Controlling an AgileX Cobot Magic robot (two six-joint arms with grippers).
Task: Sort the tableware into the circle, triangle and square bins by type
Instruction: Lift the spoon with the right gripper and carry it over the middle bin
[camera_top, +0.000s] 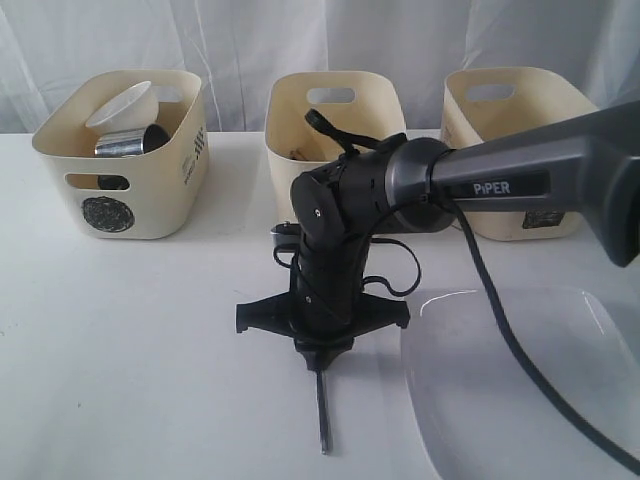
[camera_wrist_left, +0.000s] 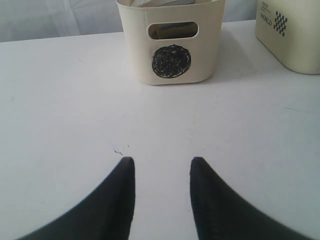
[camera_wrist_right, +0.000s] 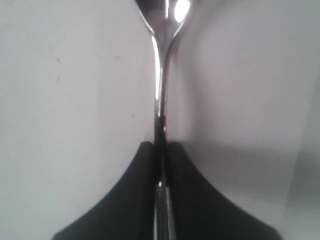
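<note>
Where the right tool (camera_wrist_right: 161, 146) pinches, spoon (camera_wrist_right: 158, 85) lies between.

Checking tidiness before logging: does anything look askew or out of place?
Only in the circle bin: the white bowl leans tilted on a steel mug lying on its side. Nothing looks spilled or damaged.

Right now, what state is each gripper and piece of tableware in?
Right gripper: shut on the thin shiny steel utensil.
Left gripper: open, empty.
Cream plastic circle-marked bin: upright, holds small white round bowl and shiny steel mug.
Large white square plate: flat on table, unsorted.
</note>
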